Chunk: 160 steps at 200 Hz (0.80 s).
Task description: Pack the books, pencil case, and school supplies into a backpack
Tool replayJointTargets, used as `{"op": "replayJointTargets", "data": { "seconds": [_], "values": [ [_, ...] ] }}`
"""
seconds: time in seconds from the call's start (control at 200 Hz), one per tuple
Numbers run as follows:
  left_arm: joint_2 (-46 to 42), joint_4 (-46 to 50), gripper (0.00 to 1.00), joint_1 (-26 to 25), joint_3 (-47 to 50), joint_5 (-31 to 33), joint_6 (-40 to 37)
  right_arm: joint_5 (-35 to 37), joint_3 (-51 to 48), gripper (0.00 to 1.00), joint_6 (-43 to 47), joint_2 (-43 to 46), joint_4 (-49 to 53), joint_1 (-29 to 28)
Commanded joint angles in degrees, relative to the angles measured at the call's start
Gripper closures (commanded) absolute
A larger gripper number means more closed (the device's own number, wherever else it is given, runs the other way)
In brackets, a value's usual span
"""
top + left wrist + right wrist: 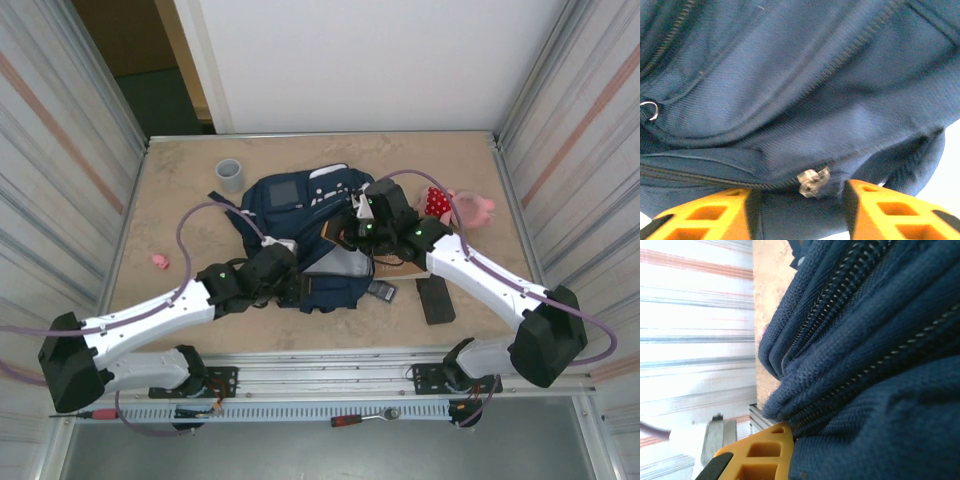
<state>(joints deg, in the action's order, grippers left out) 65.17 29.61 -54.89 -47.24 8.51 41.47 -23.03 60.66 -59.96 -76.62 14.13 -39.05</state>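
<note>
The navy backpack [290, 200] lies in the middle of the table with its near end bunched up. My left gripper [285, 283] is at its near-left edge. In the left wrist view the left gripper [797, 212] is open, with blue fabric lying between the orange fingers [880, 210] and a metal zipper pull [812, 181] just above the gap. My right gripper [360, 228] is shut on a fold of the backpack [865, 340] along a zipper line. A brown book [400, 268] lies partly hidden under the right arm. A small dark grey piece of the school supplies [381, 291] rests near it.
A flat black oblong [435, 298], perhaps the pencil case, lies at the near right. A grey cup [230, 175] stands at the back left. A pink and red plush toy [452, 205] sits at the back right. A small pink item [160, 262] lies at the left. Corrugated walls flank the table.
</note>
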Motion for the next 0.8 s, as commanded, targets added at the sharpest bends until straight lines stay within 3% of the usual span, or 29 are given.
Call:
{"op": "replayJointTargets", "data": {
  "seconds": [0.0, 0.08, 0.215, 0.316, 0.416, 0.526, 0.626, 0.737, 0.797],
  "values": [
    [-2.1, -5.38, 0.66, 2.77, 1.68, -0.64, 2.82, -2.97, 4.24, 1.0, 1.44, 0.45, -3.14, -0.42],
    [-3.5, -5.34, 0.86, 3.67, 2.17, -2.48, 2.74, -4.3, 4.7, 1.0, 3.73, -0.16, -0.29, 0.18],
    [-7.1, -9.32, 1.0, 7.42, 6.19, -11.32, 3.67, -6.54, 5.4, 1.0, 8.99, -0.9, 3.8, 0.65],
    [-10.59, -13.12, 1.0, 11.03, 10.24, -17.75, 6.6, -7.06, 5.11, 1.0, 11.56, -0.66, 5.88, 1.2],
    [-12.45, -13.46, 1.0, 12.61, 11.71, -20.14, 5.73, -7.04, 3.88, 1.0, 10.61, -0.22, 4.93, 1.56],
    [-12.27, -17.49, 1.0, 12.79, 12.99, -23.95, 5.53, -5.53, 0.78, 0.75, 5.43, 0.11, -0.76, 0.46],
    [-10.47, -22.62, 1.0, 12.77, 13.8, -27.43, 7.08, -2.71, -2.77, 0.66, -0.34, -0.78, -7.65, -1.9],
    [-8.91, -25.16, 1.0, 12.81, 13.45, -29.47, 7.72, 1.49, -4.26, 0.64, -3.2, -1.89, -10.41, -4.04],
    [-8.83, -25.21, 1.0, 12.88, 13.4, -29.96, 7.83, 3.02, -4.27, 0.69, -2.76, -2.2, -10.16, -4.37]
  ]
}}
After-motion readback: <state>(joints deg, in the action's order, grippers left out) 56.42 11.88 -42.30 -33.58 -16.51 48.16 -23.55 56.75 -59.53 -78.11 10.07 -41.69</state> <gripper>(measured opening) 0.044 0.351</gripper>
